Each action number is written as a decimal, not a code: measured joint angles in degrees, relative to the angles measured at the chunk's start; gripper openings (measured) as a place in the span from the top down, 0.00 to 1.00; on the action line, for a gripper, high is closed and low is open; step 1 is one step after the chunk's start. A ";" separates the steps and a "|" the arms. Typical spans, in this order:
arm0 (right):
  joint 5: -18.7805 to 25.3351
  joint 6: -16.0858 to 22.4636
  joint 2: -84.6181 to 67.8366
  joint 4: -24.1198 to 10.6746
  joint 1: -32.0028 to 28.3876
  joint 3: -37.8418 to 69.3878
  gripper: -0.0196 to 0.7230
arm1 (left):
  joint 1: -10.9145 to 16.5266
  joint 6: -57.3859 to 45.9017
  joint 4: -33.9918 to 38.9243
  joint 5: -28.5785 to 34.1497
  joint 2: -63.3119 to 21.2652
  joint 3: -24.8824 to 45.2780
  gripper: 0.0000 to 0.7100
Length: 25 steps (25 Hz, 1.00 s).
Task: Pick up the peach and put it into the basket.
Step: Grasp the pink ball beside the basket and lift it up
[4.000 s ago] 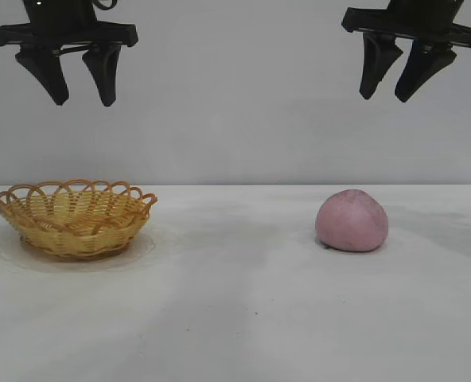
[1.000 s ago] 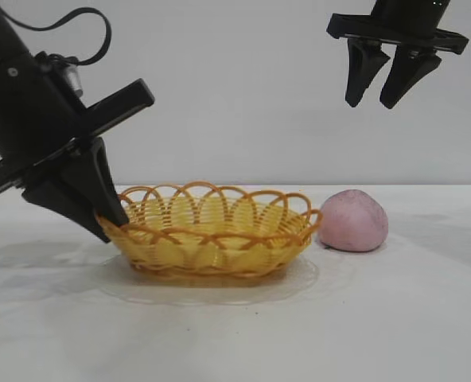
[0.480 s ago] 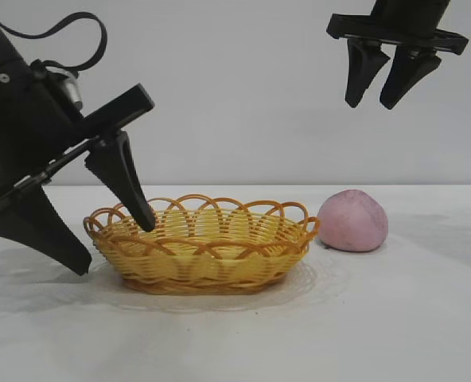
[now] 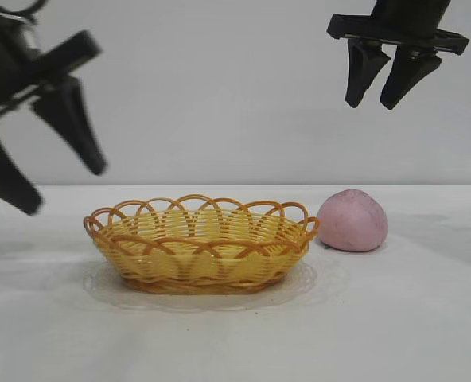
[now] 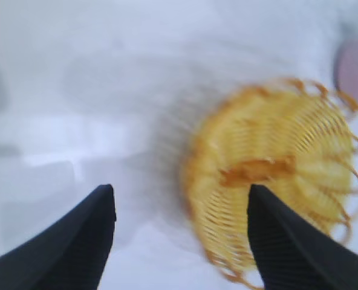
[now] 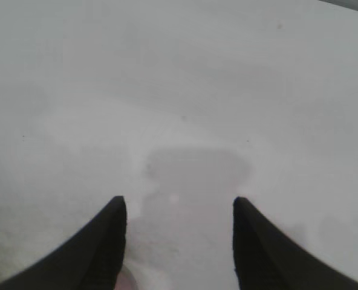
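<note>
Pictured on a white table (image 4: 235,342): yellow wicker basket (image 4: 200,247) at centre, pinkish peach (image 4: 352,220) just beside its scalloped rim at three o'clock, possibly touching, not inside. Left gripper (image 4: 48,147) hanging in the air at ten o'clock from the basket, fingers spread wide, gripping nothing, clear of the weave. Right gripper (image 4: 387,76) poised high at twelve o'clock over the peach, jaws roughly half apart, also empty. Pickup not yet begun. Main risk ahead: a descent slightly off-centre, nudging the rounded fruit so it rolls off across the smooth tabletop, or a finger snagging the looped rim so close alongside and shoving or tipping the light basket. Also possible: a shallow pinch on the domed, matte surface letting the peach slip out mid-carry.
</note>
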 joint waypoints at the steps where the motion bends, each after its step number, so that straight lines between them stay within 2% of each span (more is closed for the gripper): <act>1: 0.00 0.00 0.00 0.00 0.00 0.00 0.52 | 0.00 -5.58 7.17 -0.65 0.00 0.00 0.42; 3: 0.00 0.00 0.00 0.00 0.00 0.00 0.52 | 0.00 -13.36 19.16 -1.29 0.00 0.00 0.42; 5: 0.00 0.00 0.00 0.00 0.00 0.00 0.52 | 0.00 -19.51 27.45 -1.28 0.00 0.00 0.42; 7: 0.00 0.00 0.00 0.00 0.00 0.00 0.52 | 0.13 -24.29 31.90 -1.28 -0.14 0.00 0.42; 12: 0.11 0.00 0.00 0.00 0.00 0.00 0.52 | 0.13 -27.05 33.69 -0.09 -6.86 0.00 0.42; 17: 0.18 0.00 0.00 0.00 0.00 0.00 0.52 | 0.13 -27.18 33.80 6.66 -25.85 1.82 0.42; 25: 0.23 0.00 0.54 0.11 0.04 0.00 0.52 | 0.13 -27.18 33.12 25.84 -55.87 13.43 0.42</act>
